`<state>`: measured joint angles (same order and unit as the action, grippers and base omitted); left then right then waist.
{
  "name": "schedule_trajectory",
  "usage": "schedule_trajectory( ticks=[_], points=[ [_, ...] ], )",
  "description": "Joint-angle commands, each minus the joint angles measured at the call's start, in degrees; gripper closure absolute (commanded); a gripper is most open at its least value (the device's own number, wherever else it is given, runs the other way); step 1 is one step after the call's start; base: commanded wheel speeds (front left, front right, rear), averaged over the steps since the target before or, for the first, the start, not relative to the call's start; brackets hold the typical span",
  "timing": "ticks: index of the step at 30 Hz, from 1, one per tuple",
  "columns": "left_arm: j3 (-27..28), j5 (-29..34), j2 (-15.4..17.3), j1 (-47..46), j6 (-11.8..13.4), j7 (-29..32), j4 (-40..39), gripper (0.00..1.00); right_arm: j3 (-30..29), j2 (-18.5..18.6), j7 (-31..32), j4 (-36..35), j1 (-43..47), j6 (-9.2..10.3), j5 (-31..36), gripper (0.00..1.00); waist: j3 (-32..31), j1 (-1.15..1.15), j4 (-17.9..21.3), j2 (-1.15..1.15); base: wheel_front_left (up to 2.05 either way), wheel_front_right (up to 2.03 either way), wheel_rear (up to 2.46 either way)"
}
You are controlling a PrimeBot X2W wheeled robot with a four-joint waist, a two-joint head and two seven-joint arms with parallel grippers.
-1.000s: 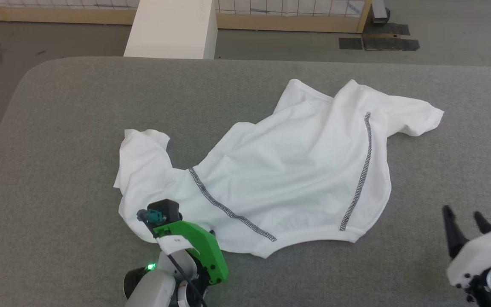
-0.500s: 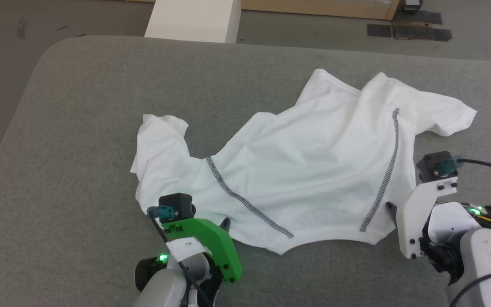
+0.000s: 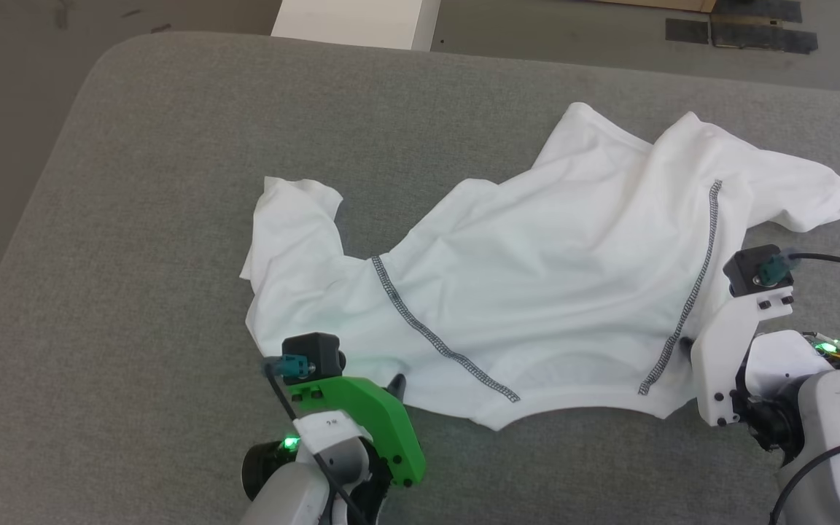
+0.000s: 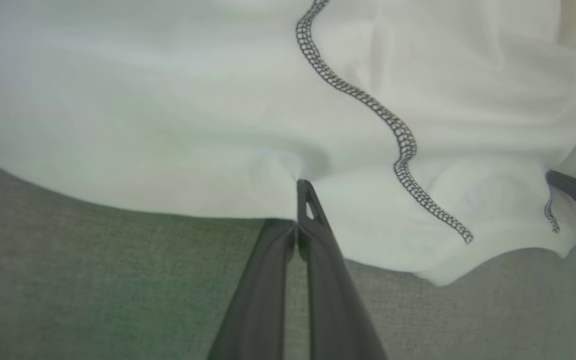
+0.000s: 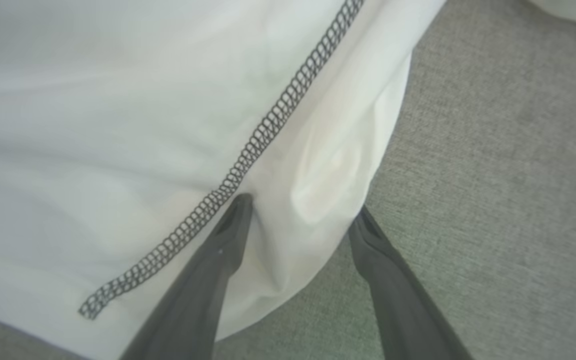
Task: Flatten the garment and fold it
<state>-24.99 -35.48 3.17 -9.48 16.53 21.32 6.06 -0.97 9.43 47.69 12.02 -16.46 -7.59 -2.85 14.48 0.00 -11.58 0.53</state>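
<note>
The garment, a white T-shirt with dark stitched seams, lies crumpled on the grey padded table. My left gripper is shut on the garment's near shoulder edge. In the left wrist view its fingers press together, and the fabric puckers at their tips. My right gripper is open at the garment's right edge, beside the right seam. In the right wrist view its fingers straddle a bulge of cloth: one fingertip lies on the fabric by the seam, and the other rests at the edge over the table.
A white box stands on the floor beyond the table's far edge. Dark patches lie on the floor at the top right. The table's left corner is rounded, with bare grey surface left of the garment.
The head camera has tilted, shifting the whole picture. My right arm came in from the lower right to the garment's right edge. The left gripper stays shut on the shoulder edge.
</note>
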Motion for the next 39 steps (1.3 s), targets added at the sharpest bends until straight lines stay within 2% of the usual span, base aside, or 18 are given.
schedule_trajectory(
  ticks=[1,6,13,18,22,26,31,39],
  points=[
    [0.0,-1.0,-0.1,-0.3,0.1,-0.8,0.0,1.0,0.3,0.0,0.9,2.6,1.8,0.1,-0.9,1.0,-0.2,0.0,0.2,-0.52,0.0,0.0,0.0],
    [1.0,-3.6,-0.2,-0.2,-1.6,-2.7,-1.6,1.0,1.0,1.0,-0.7,0.1,2.5,0.1,-3.8,1.0,-2.1,0.0,1.3,-0.52,0.0,0.0,0.0],
    [5.5,-10.1,-0.1,-3.0,-5.2,-5.3,-8.1,1.0,0.3,2.7,-1.3,-10.1,2.1,0.1,-13.7,1.0,-6.9,0.0,4.3,-0.52,0.0,0.0,0.0],
    [9.2,-12.3,1.2,-10.1,-7.0,-4.6,-11.9,1.0,-2.3,2.4,0.6,-17.0,-2.5,0.1,-21.6,1.0,-10.3,0.0,6.9,-0.52,0.0,0.0,0.0],
    [12.1,-13.0,2.3,-19.0,-7.9,-4.2,-12.5,1.0,-3.4,3.1,0.0,-19.4,-10.2,0.1,-23.8,1.0,-12.9,0.0,8.7,-0.52,0.0,0.0,0.0],
    [14.2,-13.1,2.9,-28.6,-8.5,-4.1,-10.5,1.0,-4.0,2.6,-1.2,-18.1,-18.0,0.1,-24.7,1.0,-15.4,0.0,9.9,-0.52,0.0,0.0,0.0],
    [15.7,-12.0,3.7,-39.7,-9.5,-5.6,-5.0,1.0,-5.4,2.6,-3.1,-13.2,-26.8,0.1,-25.1,1.0,-17.4,0.0,10.6,-0.52,0.0,0.0,0.0],
    [17.2,-10.9,4.4,-50.0,-9.3,-7.1,4.5,1.0,-7.3,1.5,-3.4,-6.5,-35.7,0.1,-25.3,1.0,-17.3,0.0,10.8,-0.52,0.0,0.0,0.0]
  ],
)
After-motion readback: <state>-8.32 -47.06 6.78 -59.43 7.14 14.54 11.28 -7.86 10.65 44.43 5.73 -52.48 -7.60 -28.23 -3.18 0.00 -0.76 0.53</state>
